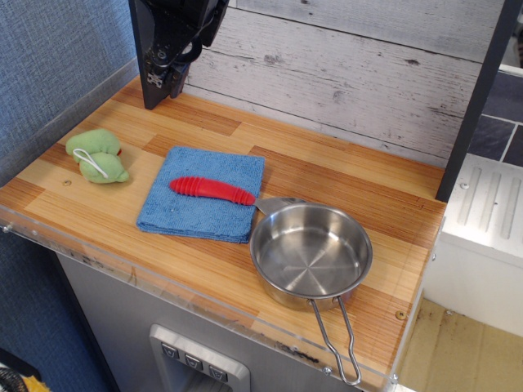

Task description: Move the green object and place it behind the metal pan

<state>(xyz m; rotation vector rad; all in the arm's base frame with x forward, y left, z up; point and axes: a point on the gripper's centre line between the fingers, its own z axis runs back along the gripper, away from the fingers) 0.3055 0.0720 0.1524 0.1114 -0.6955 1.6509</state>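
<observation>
- Sitting under everything is the wooden table (343, 184). It is made of long light and dark brown strips, and it has a clear plastic edge along the front.
- Standing behind the table is a wall of pale grey planks (351, 73). The planks look rough and scratchy.
- Hanging down at the back left is the black gripper (167, 75). It is up above the table and touches nothing. Its tips are dark and close to the black arm, so I cannot tell if it is wide or narrow.
- Resting at the front right is the metal pan (310, 253). It is round, shiny and smooth, with low straight sides. There is nothing inside it. Its thin wire handle (337, 343) is a long loop that sticks out over the front edge.
- Lying flat in the middle is a blue cloth (204, 208). It is folded into a square and looks soft and fuzzy. One corner is just beside the pan.
- Lying across the cloth is a red utensil (212, 191). Its handle is long with little bumps, and its far end goes toward the pan.
- Sitting at the far left is the green object (98, 155). It is soft, with two round lumps and a white string loop on top. It is well apart from the pan, with the cloth between them.
</observation>
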